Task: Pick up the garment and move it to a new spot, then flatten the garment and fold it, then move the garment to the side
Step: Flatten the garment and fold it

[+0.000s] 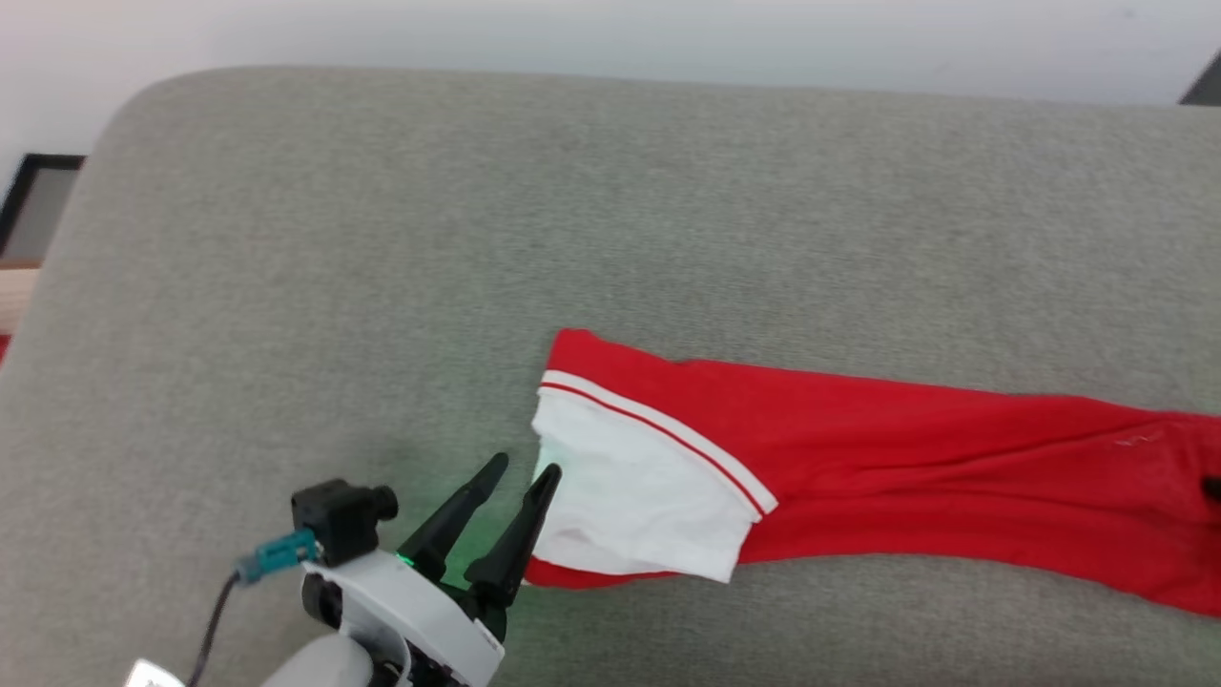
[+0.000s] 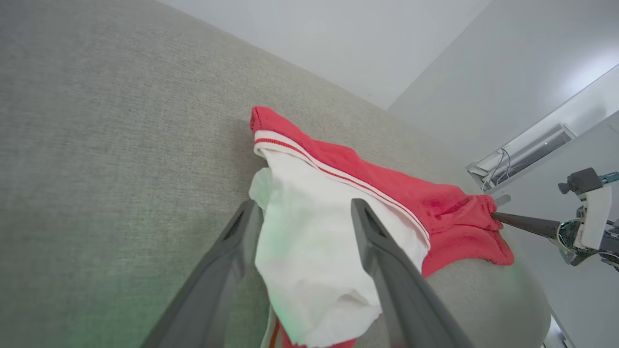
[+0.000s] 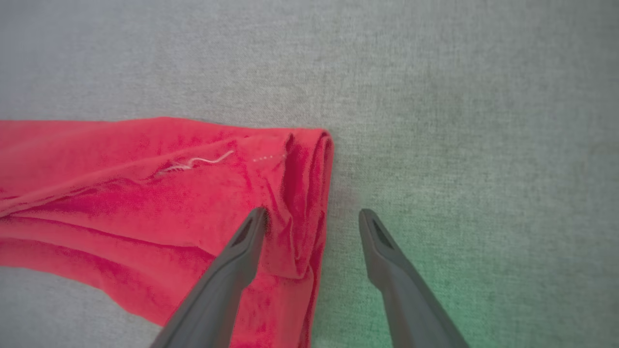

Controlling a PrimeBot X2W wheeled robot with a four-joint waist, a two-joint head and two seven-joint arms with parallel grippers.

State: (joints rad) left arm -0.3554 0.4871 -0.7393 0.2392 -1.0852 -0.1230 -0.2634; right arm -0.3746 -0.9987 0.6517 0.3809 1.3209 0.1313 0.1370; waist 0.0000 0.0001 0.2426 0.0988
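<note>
Garment (image 1: 906,458) is laid as a long folded strip across grey cushion (image 1: 382,239), white panel at its L end. L gripper (image 1: 525,468) is angled low, fingers spread astride the panel's edge, nothing pinched. R gripper (image 3: 313,212) is held at the red end, fingers spread: one over cloth, other over cushion.

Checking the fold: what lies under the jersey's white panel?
A red layer of the jersey peeks out below the white panel; how far it runs beneath is covered.

red-white garment (image 1: 858,448), stretched long, lying flat
</note>
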